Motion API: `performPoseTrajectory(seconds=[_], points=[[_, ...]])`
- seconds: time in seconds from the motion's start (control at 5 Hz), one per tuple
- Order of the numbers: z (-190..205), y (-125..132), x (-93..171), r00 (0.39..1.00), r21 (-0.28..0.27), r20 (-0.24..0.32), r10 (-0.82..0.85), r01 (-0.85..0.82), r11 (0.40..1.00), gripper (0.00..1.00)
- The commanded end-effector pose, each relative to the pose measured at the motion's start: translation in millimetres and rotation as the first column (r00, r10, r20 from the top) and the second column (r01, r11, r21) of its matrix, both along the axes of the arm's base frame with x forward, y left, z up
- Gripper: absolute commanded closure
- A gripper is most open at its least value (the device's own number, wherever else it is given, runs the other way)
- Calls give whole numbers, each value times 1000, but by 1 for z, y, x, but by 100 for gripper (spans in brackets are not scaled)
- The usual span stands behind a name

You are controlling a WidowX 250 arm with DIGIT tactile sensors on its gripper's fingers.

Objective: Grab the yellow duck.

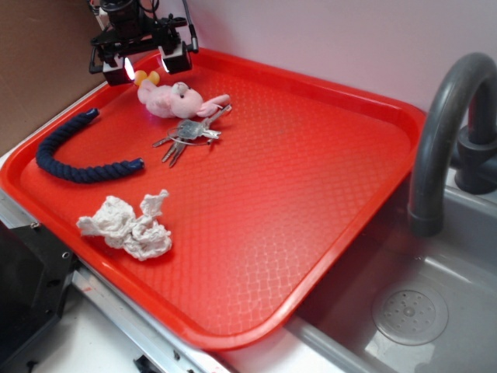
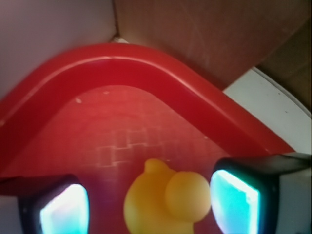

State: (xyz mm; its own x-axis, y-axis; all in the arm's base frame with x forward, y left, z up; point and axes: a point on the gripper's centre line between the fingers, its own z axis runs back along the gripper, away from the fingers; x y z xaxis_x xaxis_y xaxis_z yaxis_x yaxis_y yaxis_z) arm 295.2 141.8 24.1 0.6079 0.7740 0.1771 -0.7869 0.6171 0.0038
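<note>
Two views. Exterior: black end effector (image 1: 145, 67) with glowing white pads, spread open, hovering over far left corner of large red plastic tray (image 1: 311, 233). Small rounded yellow toy duck (image 1: 147, 78) on tray floor between and just below fingers, untouched as far as visible. Beside it, pink plush animal (image 1: 175, 99); near that, bunch of silver keys (image 1: 189, 134); dark blue twisted rope (image 1: 74, 151) curved at left; crumpled white paper wad (image 1: 128, 225) nearer front. Grey curved faucet (image 1: 443, 132) over metal sink (image 1: 411, 303) at right.

Wrist: duck (image 2: 163, 200) between both lit pads (image 2: 234, 202), close to the right one, clear gap only on the left, tray's rounded corner rim beyond.
</note>
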Motion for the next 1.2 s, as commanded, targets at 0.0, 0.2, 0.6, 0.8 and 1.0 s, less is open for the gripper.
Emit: performPoseTrajectory(seconds=[0.0,0.2,0.6,0.8,1.0], points=[[4,11,-4,1000,8,9,10,-10,1000,83],[2,11,-4,1000,13,8,17,-17,1000,100],[43,-2,1,999,1,18,-33,33,999,100],[80,-15,0,994,-8,28,-105,106,994,100],[129,-51,-9,970,-15,71,-231,233,972,100]])
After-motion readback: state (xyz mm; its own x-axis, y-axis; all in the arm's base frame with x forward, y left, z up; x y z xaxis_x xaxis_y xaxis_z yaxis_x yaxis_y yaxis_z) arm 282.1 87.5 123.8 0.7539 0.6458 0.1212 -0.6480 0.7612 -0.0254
